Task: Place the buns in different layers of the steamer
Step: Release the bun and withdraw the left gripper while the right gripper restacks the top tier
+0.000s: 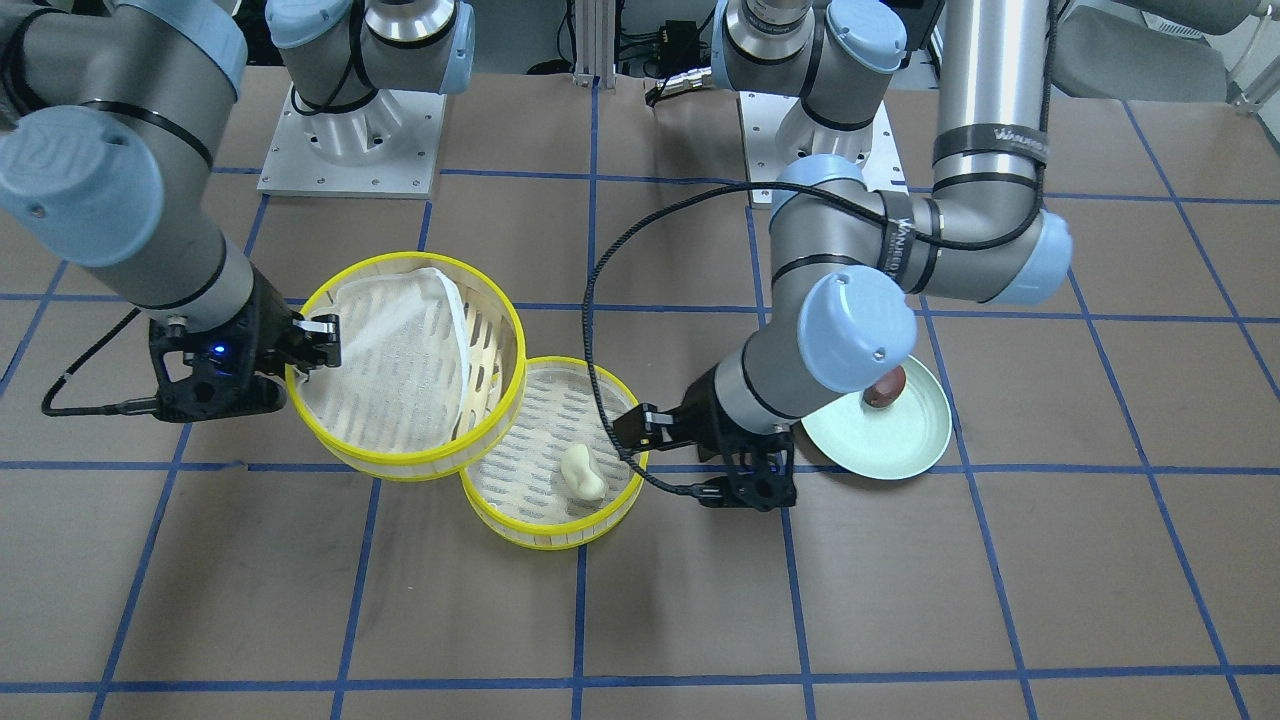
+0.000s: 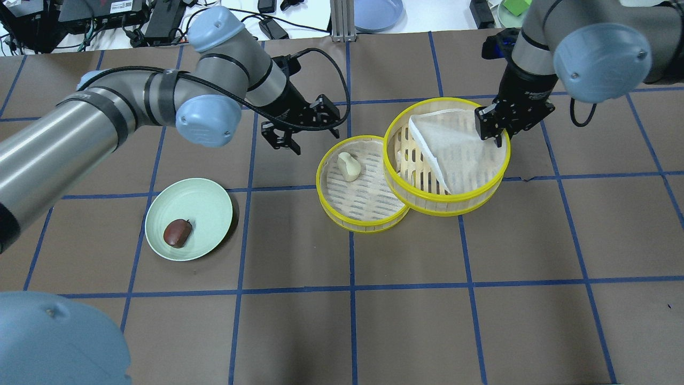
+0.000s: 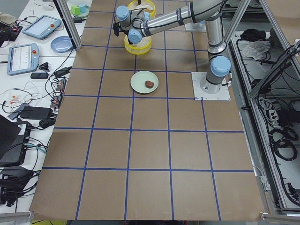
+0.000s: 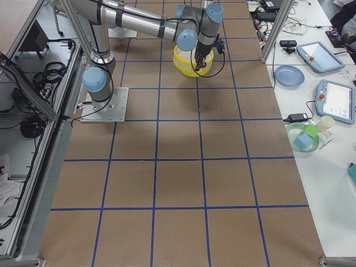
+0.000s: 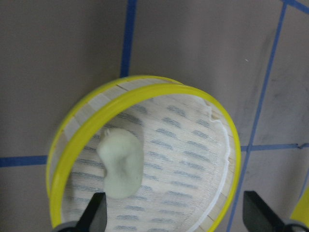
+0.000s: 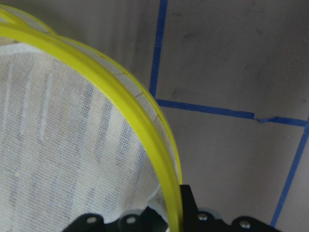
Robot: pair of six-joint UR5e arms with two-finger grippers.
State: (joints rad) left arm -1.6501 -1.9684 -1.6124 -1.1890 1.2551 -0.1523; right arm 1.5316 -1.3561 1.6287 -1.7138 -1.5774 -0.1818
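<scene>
Fingers of left gripper spread wide, empty, beside lower tray | right gripper pinched on upper tray rim, tray overlapping lower tray | white bun in lower tray | brown bun on plate

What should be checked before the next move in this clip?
1. Cream bun lies in lower tray: ok.
2. Right gripper grips upper tray at its rim: ok.
3. Upper tray centred over lower tray: not ok, offset sideways.
4. Liner flat in upper tray: not ok, folded back, slats bare.
5. Left gripper open and empty: ok.
6. Brown bun on plate, uncovered: ok.
</scene>
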